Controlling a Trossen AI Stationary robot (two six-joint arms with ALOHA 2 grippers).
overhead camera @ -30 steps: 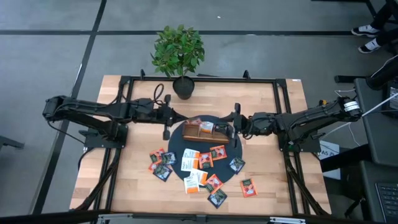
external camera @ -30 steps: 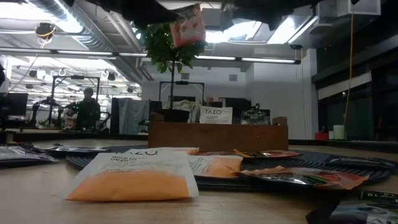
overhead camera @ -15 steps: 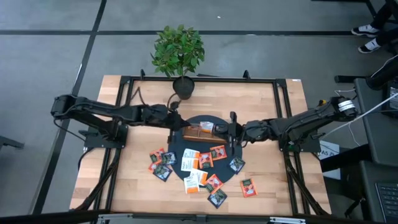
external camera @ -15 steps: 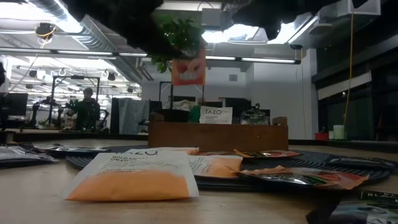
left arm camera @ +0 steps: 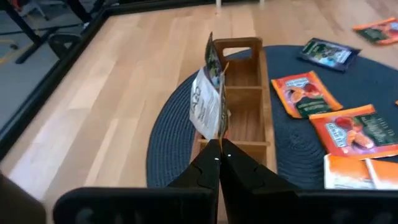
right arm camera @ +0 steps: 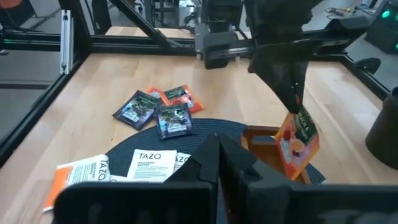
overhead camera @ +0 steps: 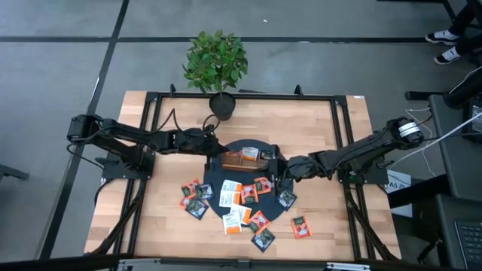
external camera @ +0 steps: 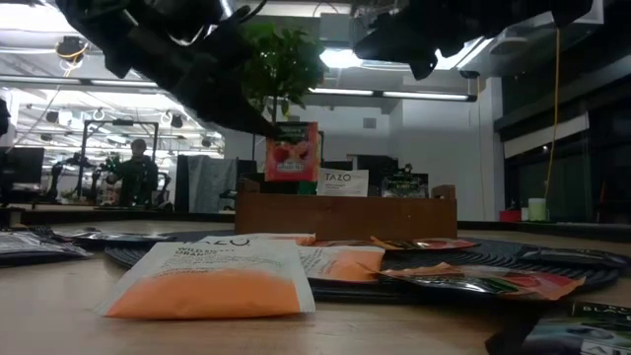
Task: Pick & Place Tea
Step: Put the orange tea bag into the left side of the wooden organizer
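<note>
An orange-red tea sachet with a dark green band (external camera: pixel 292 151) hangs over the left end of the long wooden tray (overhead camera: pixel 245 158), which stands on a dark round mat (overhead camera: pixel 226 177). My left gripper (left arm camera: pixel 219 144) is shut on the sachet, over the tray's left end. A white sachet (external camera: pixel 342 182) stands in the tray. My right gripper (right arm camera: pixel 216 140) is shut with nothing between its fingers, high over the mat's right part (overhead camera: pixel 279 180). Several more orange, white and dark sachets (overhead camera: pixel 239 197) lie flat on the mat and table. My left gripper pinches the sachet by one upper corner (right arm camera: pixel 296 111) between its two fingertips. The fingers come slanting down from the table's left side. The sachet hangs upright below them, clear of the tray, above its left end compartment (left arm camera: pixel 239 127).
A potted plant (overhead camera: pixel 217 64) stands at the table's far edge. Black frame rails (overhead camera: pixel 151 98) run round the table. Loose sachets (overhead camera: pixel 300 226) lie toward the near edge. A person (external camera: pixel 138 173) stands far off in the room behind.
My left gripper has sunk toward the tray and gone a little to the right, carrying the sachet down from high above until it hangs just over the tray. My right gripper has shut and drawn away from the tray toward the near edge, sinking a little.
</note>
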